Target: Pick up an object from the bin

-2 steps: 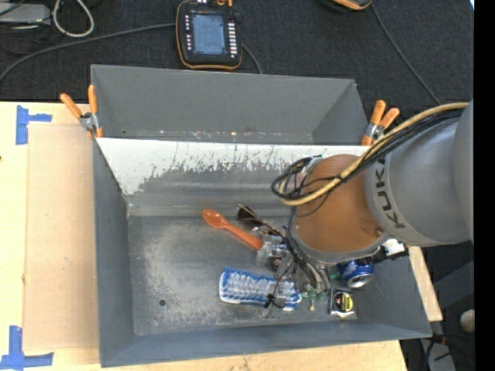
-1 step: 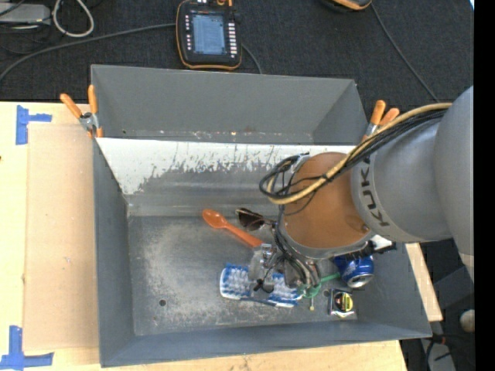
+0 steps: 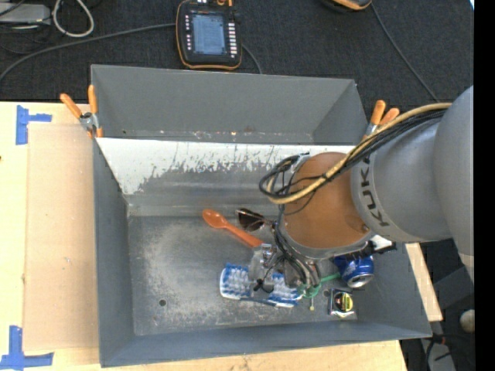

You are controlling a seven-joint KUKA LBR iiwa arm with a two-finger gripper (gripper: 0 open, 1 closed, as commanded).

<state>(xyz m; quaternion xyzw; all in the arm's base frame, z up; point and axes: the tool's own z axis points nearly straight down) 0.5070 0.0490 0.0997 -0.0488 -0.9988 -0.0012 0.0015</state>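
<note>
Lying on the bin floor toward the front wall, right of centre: a blue and clear plastic item (image 3: 246,283), flat and ridged, long axis roughly left to right. The gripper (image 3: 268,277) is low over its right half, tip at the plastic; contact not certain. Jaws: cannot tell whether apart or together, since dark hardware and cables crowd the tip. The item rests on the floor, not lifted.

Just right of the gripper, a thin green piece (image 3: 314,290), partly hidden. Beyond it, near the front right corner, a small yellow and black tape measure (image 3: 343,304). Behind that, a blue can (image 3: 356,269) on its side, partly under the orange wrist cover (image 3: 325,203).

Up-left of the gripper, an orange spoon (image 3: 226,226), bowl to the left, handle running down-right toward the gripper. Dark sunglasses (image 3: 251,220) just beside the spoon's handle, on the back-wall side.

Floor of the grey bin (image 3: 155,284) is scuffed metal. The arm (image 3: 418,184) enters from the right, with black cables looped over the wrist cover.
</note>
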